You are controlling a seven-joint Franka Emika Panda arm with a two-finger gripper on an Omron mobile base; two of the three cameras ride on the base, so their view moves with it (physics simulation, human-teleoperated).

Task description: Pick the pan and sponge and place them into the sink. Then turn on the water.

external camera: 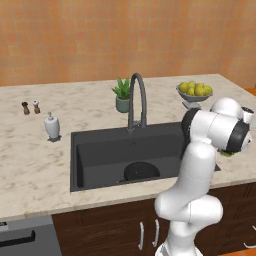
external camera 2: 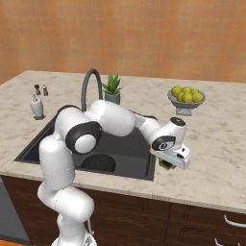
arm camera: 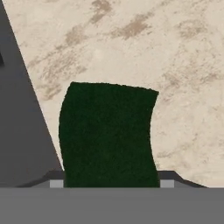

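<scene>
The dark green sponge [arm camera: 107, 135] lies on the beige counter just right of the sink [external camera: 100, 150]. My gripper [arm camera: 111, 183] reaches down over it, one fingertip against each side of the block, shut on it. From the right base view the sponge [external camera 2: 166, 165] peeks out beneath the hand, close to the sink's [external camera 2: 139, 144] right rim. A sliver of green [external camera: 226, 154] shows below the wrist in the left base view. On the basin floor lies a round black pan [external camera: 141, 171] [external camera 2: 97, 163]; its handle is hidden.
A dark arched faucet [external camera: 137, 95] [external camera 2: 89, 86] stands behind the sink, no water running. Beside it are a potted plant [external camera: 122, 95] and, to the right, a bowl of lemons [external camera 2: 186, 98]. A soap dispenser [external camera: 52, 126] and shakers [external camera: 30, 107] are at the left.
</scene>
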